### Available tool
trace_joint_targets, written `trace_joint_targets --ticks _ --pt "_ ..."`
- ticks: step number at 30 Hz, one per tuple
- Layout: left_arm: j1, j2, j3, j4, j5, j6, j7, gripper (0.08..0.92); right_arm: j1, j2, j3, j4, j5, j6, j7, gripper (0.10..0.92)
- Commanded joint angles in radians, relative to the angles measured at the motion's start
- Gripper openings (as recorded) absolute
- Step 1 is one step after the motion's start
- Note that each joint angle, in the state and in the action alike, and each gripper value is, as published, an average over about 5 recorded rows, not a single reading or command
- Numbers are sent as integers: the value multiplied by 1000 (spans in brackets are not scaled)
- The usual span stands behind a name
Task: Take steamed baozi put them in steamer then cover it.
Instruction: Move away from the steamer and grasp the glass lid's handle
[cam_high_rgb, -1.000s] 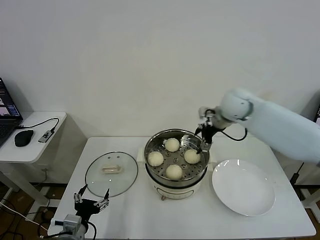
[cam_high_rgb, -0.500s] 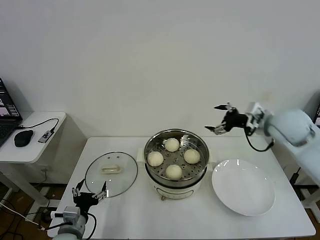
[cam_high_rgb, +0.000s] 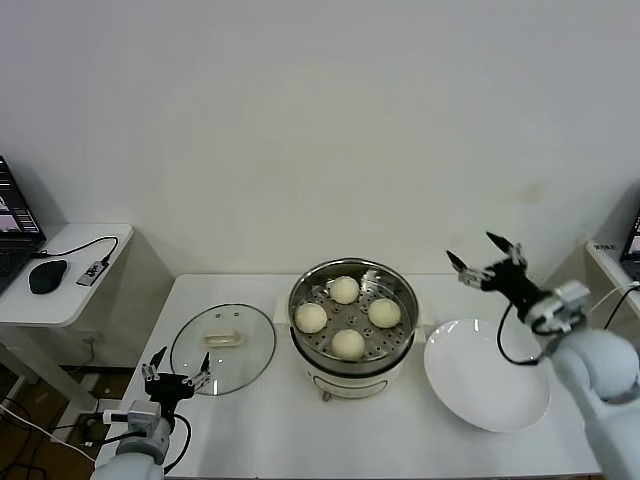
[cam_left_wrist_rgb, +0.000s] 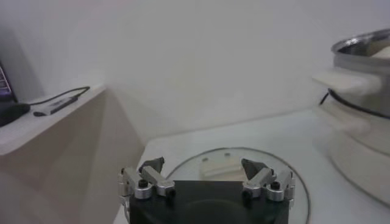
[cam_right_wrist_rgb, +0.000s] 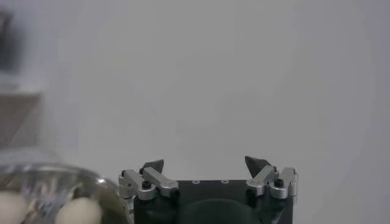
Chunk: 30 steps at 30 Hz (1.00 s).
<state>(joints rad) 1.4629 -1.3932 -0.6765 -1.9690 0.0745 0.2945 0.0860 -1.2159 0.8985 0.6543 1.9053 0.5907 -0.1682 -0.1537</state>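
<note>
steamer (cam_high_rgb: 352, 325) top uncovered, cover (cam_high_rgb: 222, 346) lying beside (left), unobstructed above

You have a white plate (cam_high_rgb: 487, 375) on the table (cam_high_rgb: 400, 440); a mouse (cam_high_rgb: 47, 275) sits on the side desk (cam_high_rgb: 60, 300).

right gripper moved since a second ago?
Yes. The right gripper has swung from the steamer rim out to above the white plate, jaws open, empty.

There are four baozi (cam_high_rgb: 344, 290) (cam_high_rgb: 311, 317) (cam_high_rgb: 384, 312) (cam_high_rgb: 348, 343) in one steamer (cam_high_rgb: 352, 372). There is one glass cover (cam_high_rgb: 222, 347) and one white plate (cam_high_rgb: 487, 374) on one table (cam_high_rgb: 400, 430). There are two grippers, the left gripper (cam_high_rgb: 176, 376) and the right gripper (cam_high_rgb: 484, 259).
</note>
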Motion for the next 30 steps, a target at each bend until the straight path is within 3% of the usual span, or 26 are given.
trace_joint_targets --ticks 1,6,14,24,30 --pt "-37 11 17 67 357 -80 -22 823 -418 269 231 18 26 154 100 823" --pt "-65 46 63 147 749 -183 -100 823 -430 295 236 6 17 168 103 823" --pt "-146 184 181 386 1164 -313 -347 823 -418 323 231 14 -8 168 99 823" --pt "-198 186 208 473 1152 -382 -229 823 -415 362 231 13 -39 177 94 823" --pt "-229 161 212 511 1189 -364 -232 823 -416 375 232 9 -53 184 95 823"
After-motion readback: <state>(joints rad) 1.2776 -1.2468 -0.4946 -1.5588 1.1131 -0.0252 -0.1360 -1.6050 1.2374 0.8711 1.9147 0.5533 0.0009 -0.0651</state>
